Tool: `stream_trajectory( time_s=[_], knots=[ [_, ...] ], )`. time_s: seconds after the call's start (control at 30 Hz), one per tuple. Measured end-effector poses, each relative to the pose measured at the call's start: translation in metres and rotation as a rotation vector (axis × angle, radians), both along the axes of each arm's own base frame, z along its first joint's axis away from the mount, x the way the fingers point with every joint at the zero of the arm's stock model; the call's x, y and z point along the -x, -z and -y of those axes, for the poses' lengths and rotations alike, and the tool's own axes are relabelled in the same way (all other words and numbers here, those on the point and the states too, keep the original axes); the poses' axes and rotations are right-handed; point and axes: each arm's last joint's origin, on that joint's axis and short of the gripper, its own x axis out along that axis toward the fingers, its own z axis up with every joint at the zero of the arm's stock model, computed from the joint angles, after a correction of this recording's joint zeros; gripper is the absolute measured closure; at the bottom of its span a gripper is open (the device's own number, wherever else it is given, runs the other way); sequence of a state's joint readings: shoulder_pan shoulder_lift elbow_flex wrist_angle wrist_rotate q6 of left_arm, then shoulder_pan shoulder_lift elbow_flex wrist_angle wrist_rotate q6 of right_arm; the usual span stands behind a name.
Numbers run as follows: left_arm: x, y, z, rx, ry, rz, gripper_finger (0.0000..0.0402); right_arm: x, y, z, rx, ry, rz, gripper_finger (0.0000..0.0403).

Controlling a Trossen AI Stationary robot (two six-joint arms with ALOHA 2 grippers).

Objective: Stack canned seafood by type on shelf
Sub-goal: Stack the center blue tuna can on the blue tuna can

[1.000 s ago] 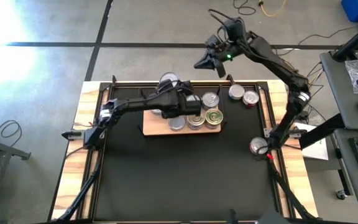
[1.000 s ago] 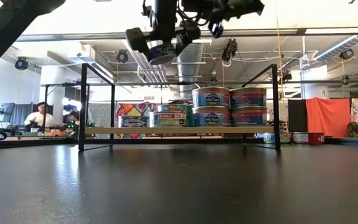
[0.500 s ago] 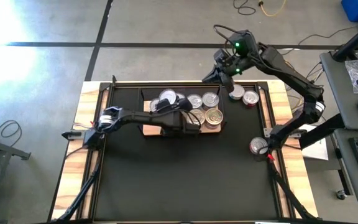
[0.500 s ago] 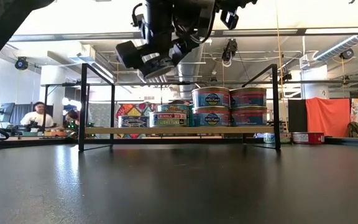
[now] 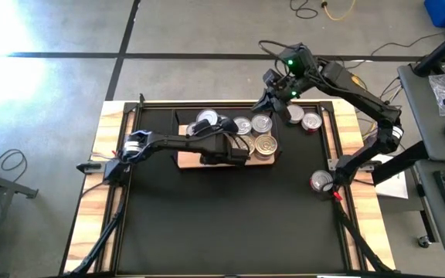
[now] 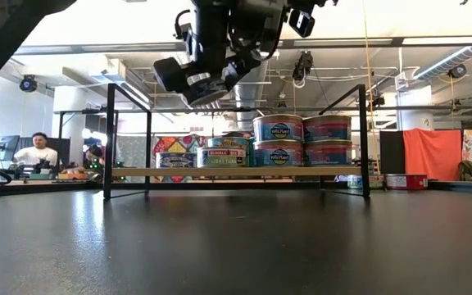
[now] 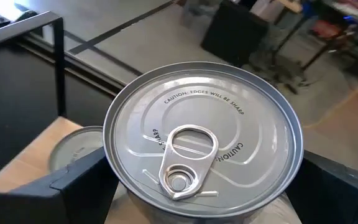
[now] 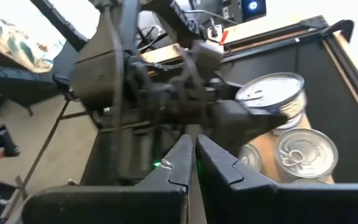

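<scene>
- Left end effector (image 5: 213, 126): hangs over the shelf (image 5: 185, 161) at about 10 o'clock of the tin cluster, its two fingers (image 7: 73, 183) spread wide around a silver tin (image 7: 202, 149) and flanking its sides; the tin is judged held, pull-tab lid facing up.
- Held tin, high view (image 5: 209, 120): it lies above the shelf's far-left part, beside the stacked tins (image 5: 263, 143) that fill the shelf's right half.
- Low view: the left end effector (image 6: 199, 78) sits well above the board, at about 11 o'clock of the two-high stacks (image 6: 301, 141); a lower row of tins (image 6: 220, 153) lies beneath it.
- Key relation: the tin's axis appears slightly tilted rather than plumb, and its landing place lies roughly straight below; a level descent is judged to be what the placement turns on.
- Right end effector (image 5: 270, 99): fingers pressed together, empty, at the tabletop's far edge, near 1 o'clock of the shelf.
- Loose tins (image 5: 303, 118): at 2 o'clock of the shelf, nearer the right arm; one more tin (image 5: 321, 182) lies at the right edge.
</scene>
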State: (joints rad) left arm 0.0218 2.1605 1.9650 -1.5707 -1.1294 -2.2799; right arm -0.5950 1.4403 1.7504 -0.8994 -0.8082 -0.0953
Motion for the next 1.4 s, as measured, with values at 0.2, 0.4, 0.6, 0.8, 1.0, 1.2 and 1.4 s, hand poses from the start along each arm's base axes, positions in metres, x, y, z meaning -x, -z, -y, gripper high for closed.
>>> stream_trajectory(
  time_s=[0.2, 0.4, 0.6, 0.8, 1.0, 1.2, 1.4],
  knots=[
    [0.004, 0.009, -0.016, 0.103, -0.068, -0.017, 0.0028, -0.004, 0.0, -0.007, -0.008, -0.024, -0.005, 0.039],
    [0.009, -0.002, -0.021, 0.11, -0.084, 0.026, 0.0028, -0.003, 0.0, -0.007, -0.005, -0.026, -0.008, 0.039],
    [0.026, -0.005, -0.036, 0.167, -0.141, 0.034, 0.0028, -0.002, 0.002, -0.008, 0.005, -0.037, -0.016, 0.039],
    [0.032, 0.011, -0.046, 0.245, -0.164, 0.113, 0.0028, -0.001, 0.004, -0.009, 0.01, -0.05, -0.037, 0.039],
    [0.031, 0.039, -0.045, 0.358, -0.165, 0.115, 0.0028, -0.012, 0.01, -0.001, 0.034, -0.024, -0.037, 0.039],
    [0.032, 0.046, -0.042, 0.402, -0.161, 0.117, 0.0028, -0.053, 0.041, 0.033, 0.137, 0.094, -0.063, 0.039],
    [0.037, 0.041, -0.039, 0.453, -0.179, 0.047, 0.0025, -0.092, 0.075, 0.07, 0.109, 0.092, -0.11, 0.039]
  ],
)
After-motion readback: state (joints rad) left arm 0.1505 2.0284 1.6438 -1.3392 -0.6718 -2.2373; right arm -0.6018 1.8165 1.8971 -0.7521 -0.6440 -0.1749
